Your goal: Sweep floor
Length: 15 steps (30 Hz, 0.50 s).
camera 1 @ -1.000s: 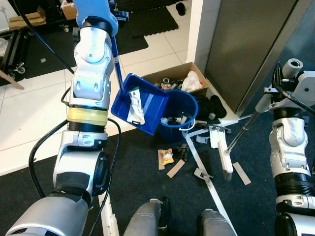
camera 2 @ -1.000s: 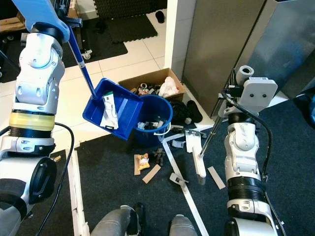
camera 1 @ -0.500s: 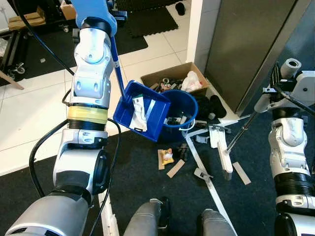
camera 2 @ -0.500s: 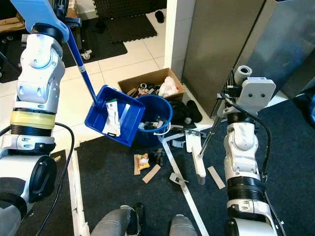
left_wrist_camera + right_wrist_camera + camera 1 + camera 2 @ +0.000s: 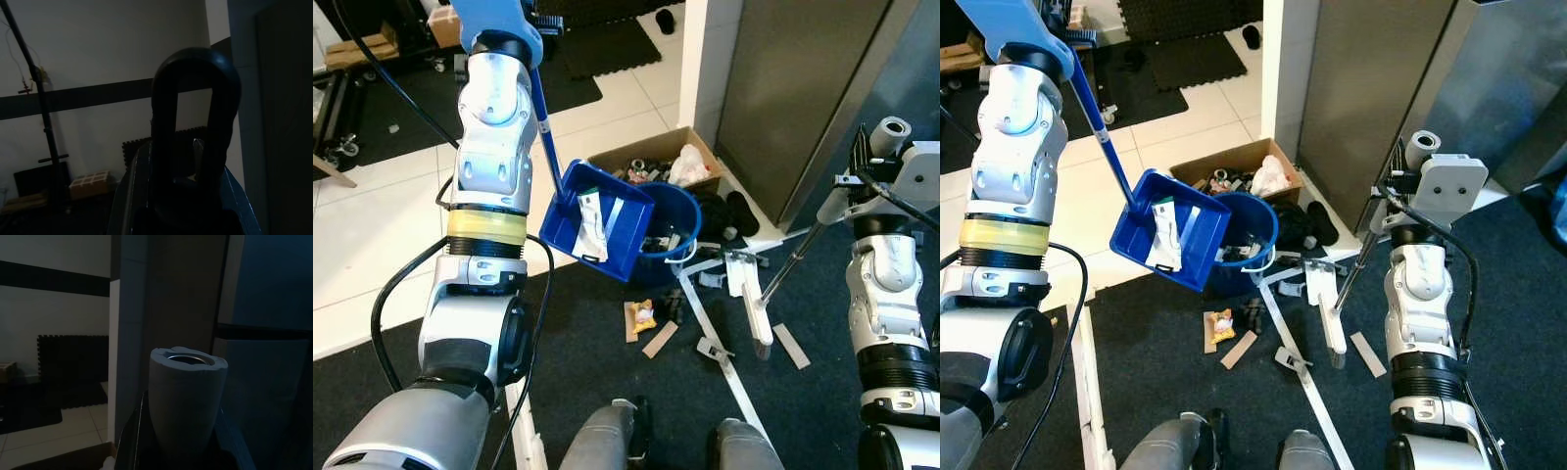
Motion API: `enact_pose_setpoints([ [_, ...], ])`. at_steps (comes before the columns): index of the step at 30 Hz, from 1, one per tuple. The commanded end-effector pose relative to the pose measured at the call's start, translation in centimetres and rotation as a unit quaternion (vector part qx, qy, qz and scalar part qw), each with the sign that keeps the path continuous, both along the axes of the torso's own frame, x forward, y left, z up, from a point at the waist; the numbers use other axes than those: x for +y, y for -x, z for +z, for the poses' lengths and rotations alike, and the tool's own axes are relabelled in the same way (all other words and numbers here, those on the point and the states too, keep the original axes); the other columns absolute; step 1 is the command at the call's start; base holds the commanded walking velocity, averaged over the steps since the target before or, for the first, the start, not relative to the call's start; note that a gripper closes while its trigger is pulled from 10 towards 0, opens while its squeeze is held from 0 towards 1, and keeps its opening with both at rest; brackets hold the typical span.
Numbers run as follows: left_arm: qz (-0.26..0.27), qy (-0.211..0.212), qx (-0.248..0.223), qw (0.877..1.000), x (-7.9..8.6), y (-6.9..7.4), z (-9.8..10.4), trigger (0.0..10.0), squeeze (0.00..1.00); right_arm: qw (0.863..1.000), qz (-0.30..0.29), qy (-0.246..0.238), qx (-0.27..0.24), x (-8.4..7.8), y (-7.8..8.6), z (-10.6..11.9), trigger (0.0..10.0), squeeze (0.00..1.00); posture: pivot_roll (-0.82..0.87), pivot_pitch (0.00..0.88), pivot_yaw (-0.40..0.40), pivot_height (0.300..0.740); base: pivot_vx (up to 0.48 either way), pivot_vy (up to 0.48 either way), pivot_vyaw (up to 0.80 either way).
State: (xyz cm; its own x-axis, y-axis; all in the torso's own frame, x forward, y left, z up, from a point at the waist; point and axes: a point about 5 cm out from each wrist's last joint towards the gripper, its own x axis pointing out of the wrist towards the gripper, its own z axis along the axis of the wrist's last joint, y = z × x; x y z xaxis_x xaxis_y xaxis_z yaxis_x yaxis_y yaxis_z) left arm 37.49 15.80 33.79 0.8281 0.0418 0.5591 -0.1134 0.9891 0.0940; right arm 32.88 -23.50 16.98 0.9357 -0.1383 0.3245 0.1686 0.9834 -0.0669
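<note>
**Dustpan tipped at the bucket, broom resting on the mat**

We see the left arm [image 5: 491, 147] raised high, holding a blue dustpan [image 5: 599, 219] by its long blue handle [image 5: 543, 122]. The pan hangs tilted, its open lip touching the rim of a blue bucket [image 5: 671, 227]. A white wrapper [image 5: 588, 221] and a pale strip lie inside the pan. In the left wrist view the dark loop at the handle's end [image 5: 195, 127] rises between blue edges; the left gripper has the handle in hand, but we cannot tell how far its fingers are closed.

The bucket stands at the edge of the dark mat [image 5: 607, 382], just in front of a cardboard box [image 5: 658, 162] full of scraps and a white bag. Rubbish already lies in the bucket.

On the right, the right arm [image 5: 886, 304] holds a broom [image 5: 756, 313] by its thin grey pole [image 5: 793, 262], the pale head resting on the mat. The right wrist view shows the pole's grey end cap [image 5: 188, 396] close up; again we cannot tell the state of the fingers.

Litter lies on the mat between bucket and broom: a snack packet [image 5: 641, 315], a wooden chip [image 5: 658, 339], a second chip [image 5: 791, 345] beside the broom head, and a long white strip [image 5: 724, 357]. Black shoes [image 5: 729, 211] lie by the grey cabinet [image 5: 793, 88].
</note>
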Motion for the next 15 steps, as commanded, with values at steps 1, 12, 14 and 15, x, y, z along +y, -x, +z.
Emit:
enact_pose_setpoints([
  [1,0.001,-0.008,-0.045,0.999,-0.15,0.49,1.89,10.0,0.00,1.000,0.002,-0.003,-0.008,0.07,-0.04,0.37,10.0,0.00,-0.06,0.063,0.065,0.740,0.311,0.000,0.00],
  [12,0.001,-0.008,-0.044,0.999,-0.15,0.42,1.77,10.0,0.00,1.000,0.002,-0.004,-0.007,0.09,-0.02,0.30,10.0,0.00,-0.06,0.065,0.066,0.740,0.342,0.000,0.00],
  [14,0.001,-0.009,-0.044,0.999,-0.14,0.38,1.75,10.0,0.00,1.000,0.002,-0.004,-0.007,0.08,-0.01,0.27,10.0,0.00,-0.06,0.065,0.066,0.740,0.480,0.000,0.00],
  [15,0.001,-0.009,-0.044,0.999,-0.14,0.38,1.75,10.0,0.00,1.000,0.002,-0.004,-0.007,0.08,-0.01,0.27,10.0,0.00,-0.06,0.065,0.066,0.740,0.480,0.000,0.00],
])
